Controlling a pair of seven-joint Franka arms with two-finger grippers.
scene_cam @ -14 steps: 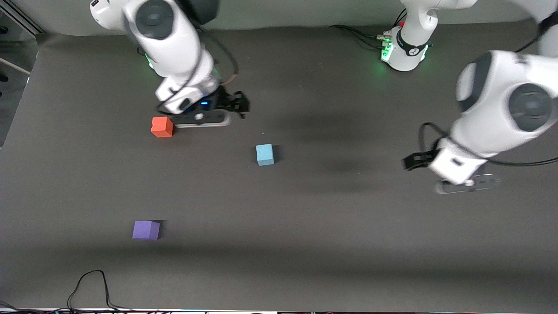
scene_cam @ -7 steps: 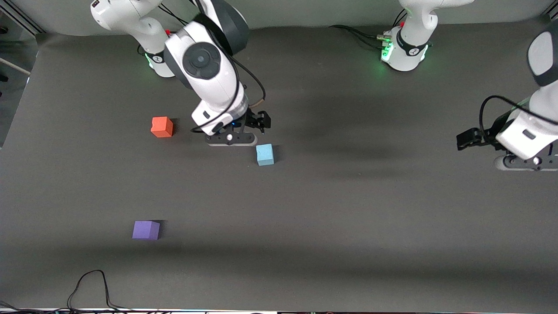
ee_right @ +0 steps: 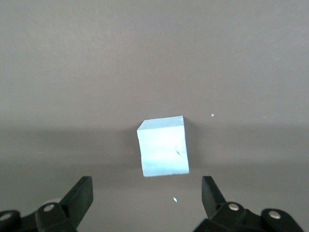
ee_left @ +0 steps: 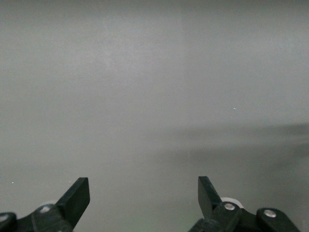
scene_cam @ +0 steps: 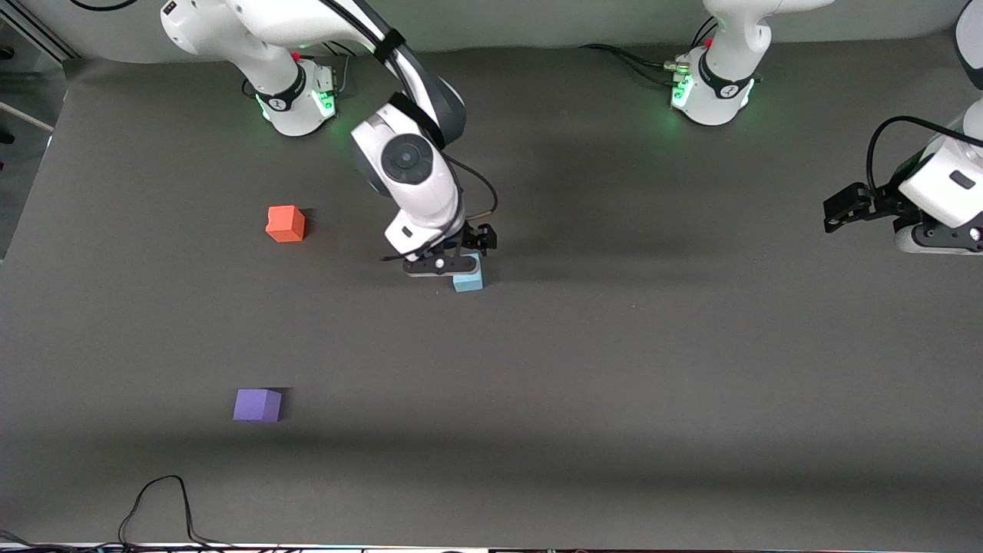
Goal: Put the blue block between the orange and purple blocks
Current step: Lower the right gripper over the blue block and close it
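The blue block (scene_cam: 468,282) sits mid-table, partly hidden under my right hand. My right gripper (scene_cam: 461,257) hovers over it, open and empty. In the right wrist view the blue block (ee_right: 163,146) lies on the mat just ahead of the gap of the open gripper (ee_right: 147,200). The orange block (scene_cam: 286,223) sits toward the right arm's end, farther from the front camera. The purple block (scene_cam: 258,405) sits nearer to the camera at that same end. My left gripper (scene_cam: 848,206) is open and empty over bare mat at the left arm's end; its wrist view shows the open gripper (ee_left: 143,198) over bare mat.
A dark grey mat (scene_cam: 614,384) covers the table. The two arm bases (scene_cam: 296,100) (scene_cam: 710,88) stand along the edge farthest from the camera. A black cable (scene_cam: 161,499) loops at the edge nearest the camera.
My right gripper has swung from beside the orange block across to over the blue block and come down. My left arm has pulled back toward its own end of the table.
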